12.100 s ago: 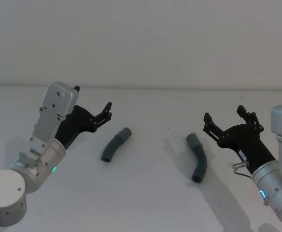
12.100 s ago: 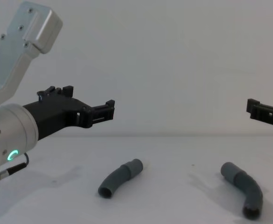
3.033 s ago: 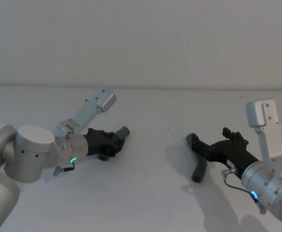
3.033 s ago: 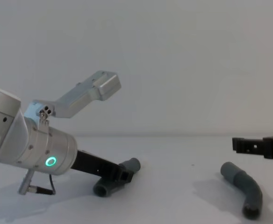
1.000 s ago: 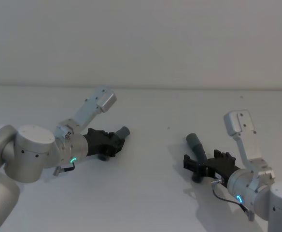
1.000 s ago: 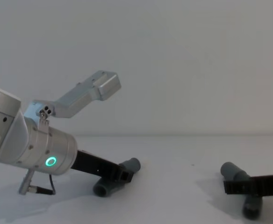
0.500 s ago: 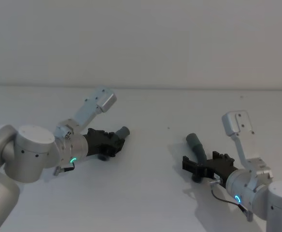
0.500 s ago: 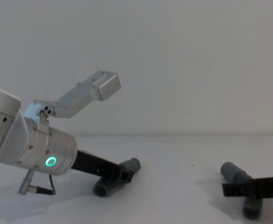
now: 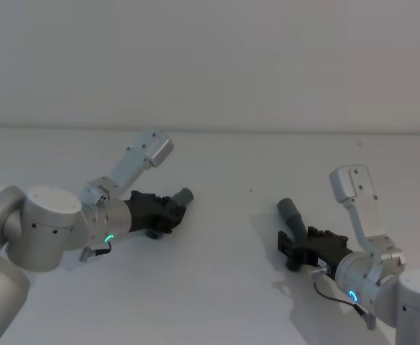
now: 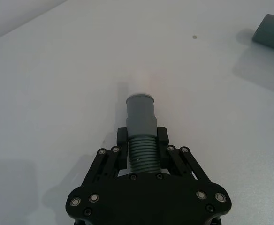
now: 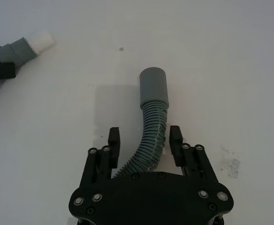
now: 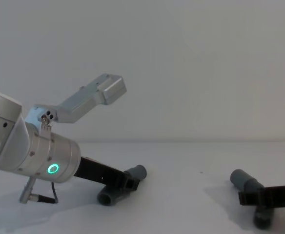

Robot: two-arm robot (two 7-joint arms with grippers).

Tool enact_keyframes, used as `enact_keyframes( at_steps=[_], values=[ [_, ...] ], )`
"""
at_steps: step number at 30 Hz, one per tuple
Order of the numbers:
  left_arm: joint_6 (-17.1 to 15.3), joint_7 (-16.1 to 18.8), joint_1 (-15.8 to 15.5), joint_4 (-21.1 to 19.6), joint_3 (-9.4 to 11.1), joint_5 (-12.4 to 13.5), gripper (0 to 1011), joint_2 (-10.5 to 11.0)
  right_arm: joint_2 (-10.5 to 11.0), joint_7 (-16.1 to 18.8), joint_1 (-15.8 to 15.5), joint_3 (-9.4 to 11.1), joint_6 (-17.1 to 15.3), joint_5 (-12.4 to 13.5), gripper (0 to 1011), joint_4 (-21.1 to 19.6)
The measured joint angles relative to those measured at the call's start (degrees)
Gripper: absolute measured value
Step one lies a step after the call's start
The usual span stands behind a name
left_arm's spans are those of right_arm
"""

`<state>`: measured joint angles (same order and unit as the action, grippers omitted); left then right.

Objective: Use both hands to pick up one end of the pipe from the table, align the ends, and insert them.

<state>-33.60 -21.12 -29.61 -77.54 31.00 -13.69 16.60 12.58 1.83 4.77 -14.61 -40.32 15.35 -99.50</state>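
Left hand (image 10: 141, 140) clenched on the ribbed middle of the left pipe (image 10: 140, 112); its smooth grey cuff sticks out past the fingers and ends in a white tip (image 11: 42, 41). It sits on the matte white desk (image 9: 224, 287), left of centre, well short of the far edge. Right hand (image 11: 145, 135) closing, black fingers (image 11: 175, 136) straddling the ribbed bend of the curved right pipe (image 11: 153, 86), right of centre, wide plain cuff.

You have a plain white matte worktop (image 9: 217, 302) before you. Behind it stands a bare pale wall (image 9: 210, 57), evenly lit.
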Motion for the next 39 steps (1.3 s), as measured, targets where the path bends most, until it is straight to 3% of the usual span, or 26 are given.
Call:
enact_keyframes(
  at_steps=[7,10,18,32,39],
  values=[
    [0.00,0.00,0.00,0.00,0.00,0.00,345,0.00,-0.05,0.04,0.03,0.04,-0.04,-0.04,430,0.04],
    [0.00,0.00,0.00,0.00,0.00,0.00,345,0.00,-0.07,0.07,0.04,0.04,-0.06,-0.04,281,0.06],
    [0.00,0.00,0.00,0.00,0.00,0.00,345,0.00,-0.11,0.09,0.04,0.04,-0.08,-0.04,133,0.06],
    [-0.03,0.00,-0.12,0.15,0.08,0.20,345,-0.10,-0.14,0.09,0.04,0.04,-0.10,-0.04,124,0.06],
    [-0.32,0.63,-1.32,0.96,1.07,1.57,345,-1.03,0.13,0.81,0.11,0.04,0.22,0.04,124,0.10]
  ],
)
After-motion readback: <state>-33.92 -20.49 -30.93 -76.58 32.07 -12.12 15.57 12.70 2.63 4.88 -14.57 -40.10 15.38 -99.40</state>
